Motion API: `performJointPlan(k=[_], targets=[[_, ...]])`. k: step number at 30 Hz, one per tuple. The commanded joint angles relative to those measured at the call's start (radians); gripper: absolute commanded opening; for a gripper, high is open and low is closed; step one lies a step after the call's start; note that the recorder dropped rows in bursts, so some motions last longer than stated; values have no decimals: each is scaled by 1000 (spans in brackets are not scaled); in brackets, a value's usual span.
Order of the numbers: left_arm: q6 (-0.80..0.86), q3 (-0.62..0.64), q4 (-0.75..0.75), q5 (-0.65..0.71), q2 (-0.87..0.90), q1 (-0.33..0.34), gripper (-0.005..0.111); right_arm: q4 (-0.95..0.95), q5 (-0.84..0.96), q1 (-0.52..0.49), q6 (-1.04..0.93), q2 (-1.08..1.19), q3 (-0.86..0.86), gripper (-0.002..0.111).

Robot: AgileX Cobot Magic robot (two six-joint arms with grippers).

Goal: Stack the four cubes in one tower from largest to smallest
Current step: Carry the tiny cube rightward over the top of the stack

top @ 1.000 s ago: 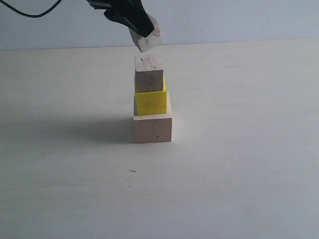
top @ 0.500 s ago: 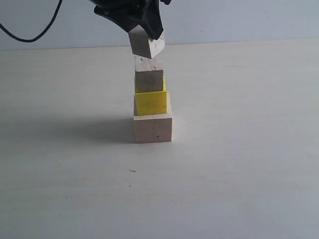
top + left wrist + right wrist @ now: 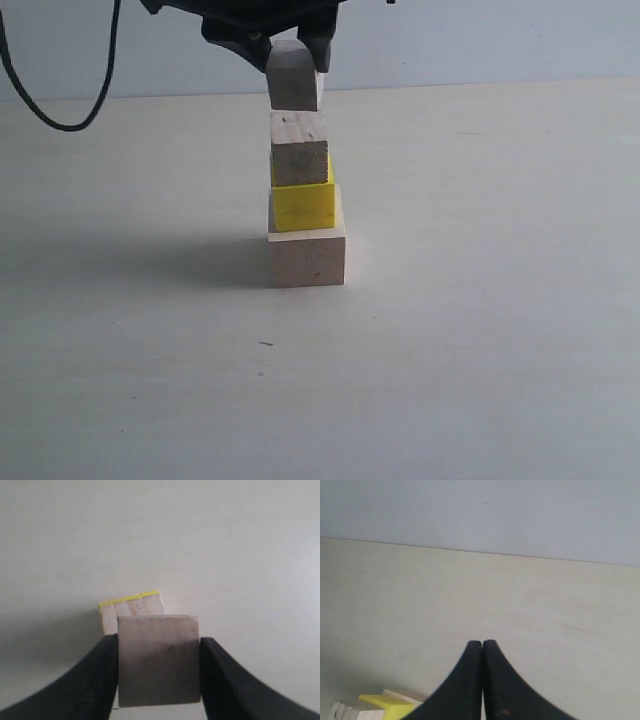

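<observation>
A three-cube column stands mid-table: the pale largest cube (image 3: 307,257) at the bottom, the yellow cube (image 3: 303,204) on it, a small wooden cube (image 3: 299,148) on top. Right above that column hangs the smallest wooden cube (image 3: 292,76), level, with my left gripper (image 3: 291,60) shut on its sides. I cannot tell whether it touches the cube below. In the left wrist view the held cube (image 3: 158,660) sits between the black fingers (image 3: 100,680), and the tower's edge (image 3: 131,611) shows beyond it. My right gripper (image 3: 482,645) is shut on nothing, with the yellow cube (image 3: 385,701) at that view's edge.
The pale table (image 3: 480,300) runs to a grey-blue back wall (image 3: 480,40). A black cable (image 3: 60,90) hangs at the upper left of the exterior view.
My left gripper has carried the smallest cube slightly rightward and turned it from tilted to level, now centred over the column. The three stacked cubes have not moved.
</observation>
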Motion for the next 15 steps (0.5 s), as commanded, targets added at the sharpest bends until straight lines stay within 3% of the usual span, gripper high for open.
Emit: performJointPlan(k=[1, 15], targets=[[-81, 5, -1, -11, -22, -23, 0, 6, -3, -4, 8, 30, -5, 0], [-183, 5, 54, 40, -16, -35, 0, 104, -3, -4, -10, 45, -5, 0]])
